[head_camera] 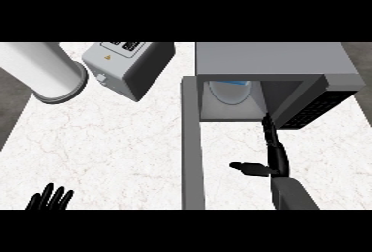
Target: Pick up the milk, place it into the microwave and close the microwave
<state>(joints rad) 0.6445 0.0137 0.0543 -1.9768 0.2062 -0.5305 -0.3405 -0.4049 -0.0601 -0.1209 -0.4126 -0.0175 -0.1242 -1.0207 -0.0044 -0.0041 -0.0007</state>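
While milk (234,90) sits in the open microwave (269,59), right hand (278,156) and left hand (49,199) have fingers released.

Milk (232,93) sits inside microwave (269,59); toaster (127,66) stands left of it.

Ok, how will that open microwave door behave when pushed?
The microwave door looks a stiff flat panel, so it should swing as one piece. It stands wide open, so likely a long sweep. The milk sits inside, probably clear of it.
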